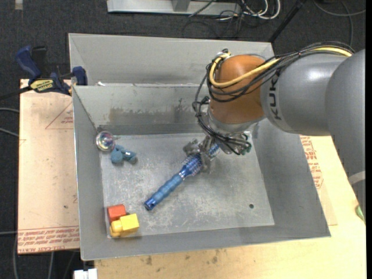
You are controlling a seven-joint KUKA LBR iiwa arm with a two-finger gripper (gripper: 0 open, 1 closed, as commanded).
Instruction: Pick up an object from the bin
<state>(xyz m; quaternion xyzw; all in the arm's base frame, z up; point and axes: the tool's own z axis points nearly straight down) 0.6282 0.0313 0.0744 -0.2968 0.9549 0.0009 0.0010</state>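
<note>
A long blue ribbed stick (172, 183) lies aslant in the middle of the bin, running from lower left up to the right. My gripper (203, 154) is down at the stick's upper right end, its fingers close around that end. Much of the gripper is covered by the orange dome on the wrist, so the grip itself is hard to make out.
A clear shiny ball (105, 140) and a small blue-grey figure (121, 156) lie at the bin's left. A yellow and orange block pair (122, 221) sits in the front left corner. The arm fills the upper right.
</note>
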